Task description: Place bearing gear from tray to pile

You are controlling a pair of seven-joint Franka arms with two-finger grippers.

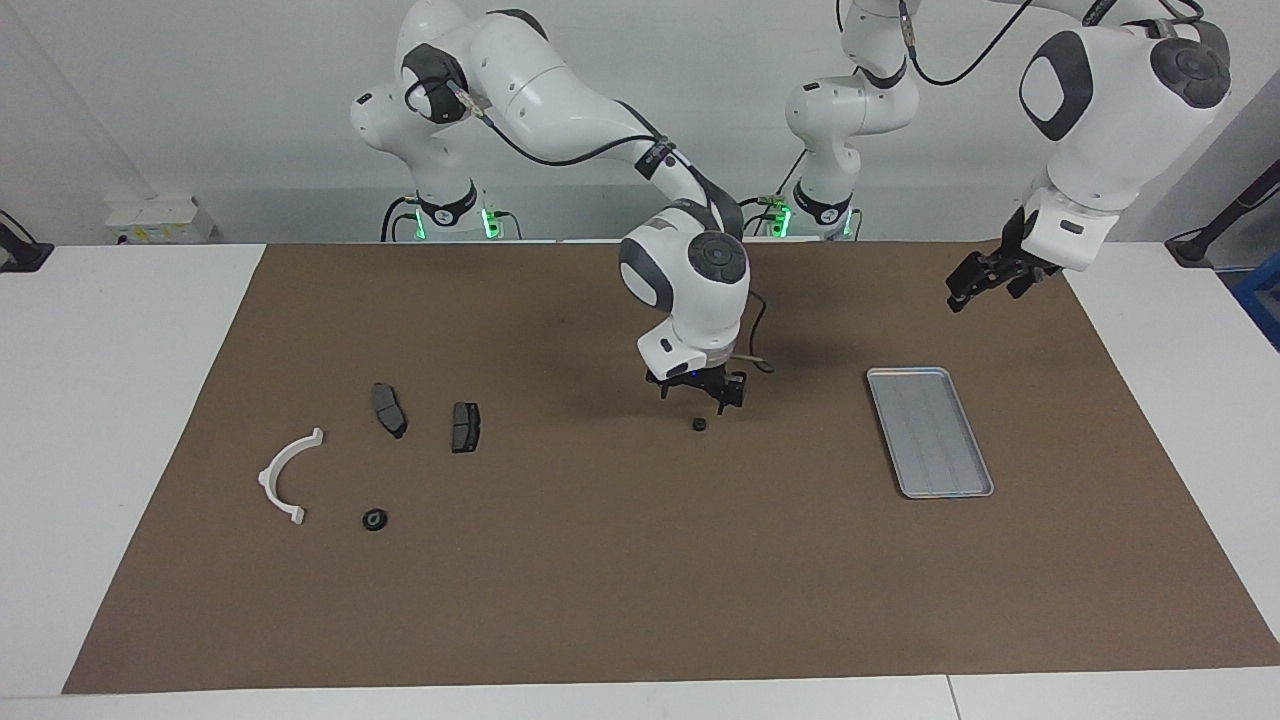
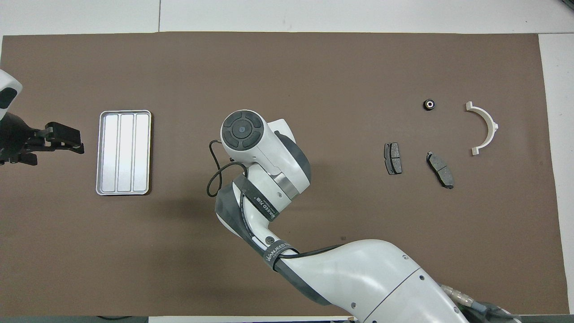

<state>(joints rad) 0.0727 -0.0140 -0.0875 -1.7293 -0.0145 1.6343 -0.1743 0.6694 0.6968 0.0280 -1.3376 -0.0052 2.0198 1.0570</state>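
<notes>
White bracket (image 1: 288, 476) lies at the right arm's end of the mat (image 1: 640, 600). Just beside it, farther from the robots, a small black ring part (image 1: 375, 520). Two dark pads sit a little toward the mat's middle: first pad (image 1: 389, 409), then second pad (image 1: 465, 427), apart from each other and from the bracket. These four parts make up the loose pile.

Mid-mat: right gripper (image 1: 699, 397) hangs low, directly over the gear (image 1: 699, 424), not touching it. Fingers spread wide, nothing between them. The gear, small and black, rests on the bare mat between pile and tray, well apart from both. In the overhead view the right arm's wrist covers it.

Tray (image 1: 929, 431), silver with a ridged floor, lies toward the left arm's end of the mat; nothing is on it.

Left gripper (image 1: 975, 282) is raised over the mat, close to the tray's outer long edge, at the left arm's end. Its jaws stand apart and hold nothing. That arm waits.
</notes>
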